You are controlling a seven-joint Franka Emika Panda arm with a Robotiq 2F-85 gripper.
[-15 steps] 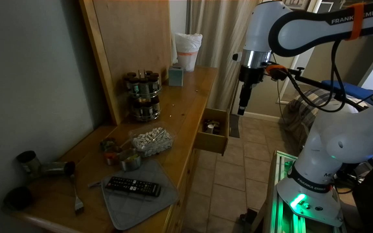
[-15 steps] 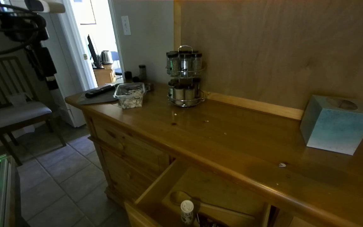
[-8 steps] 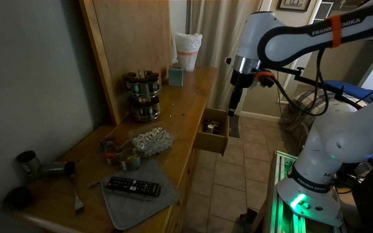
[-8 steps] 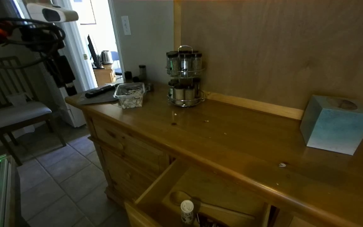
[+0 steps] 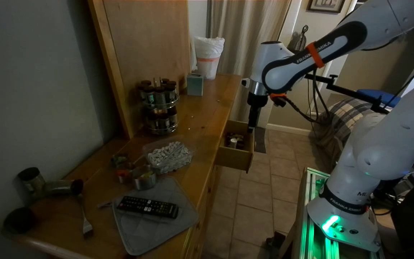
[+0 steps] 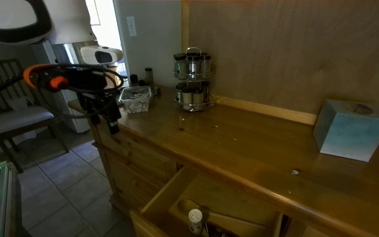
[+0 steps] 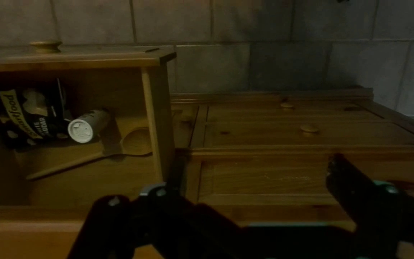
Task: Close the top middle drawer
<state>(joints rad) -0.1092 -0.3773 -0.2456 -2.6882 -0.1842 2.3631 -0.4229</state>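
Wooden counter [image 6: 229, 144], open drawer [image 5: 233, 157] below, gripper [image 7: 256, 167] jaws apart.

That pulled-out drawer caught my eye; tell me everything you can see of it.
The drawer is an open-topped box of what looks like light brown wood, with at least one round knob on its front. It is pulled well out from under the countertop. Inside, a long wooden spoon lies on the bottom, along with a small white-lidded canister and a dark printed bag; parts of the inside are dark. The gripper seems to hang apart from it.
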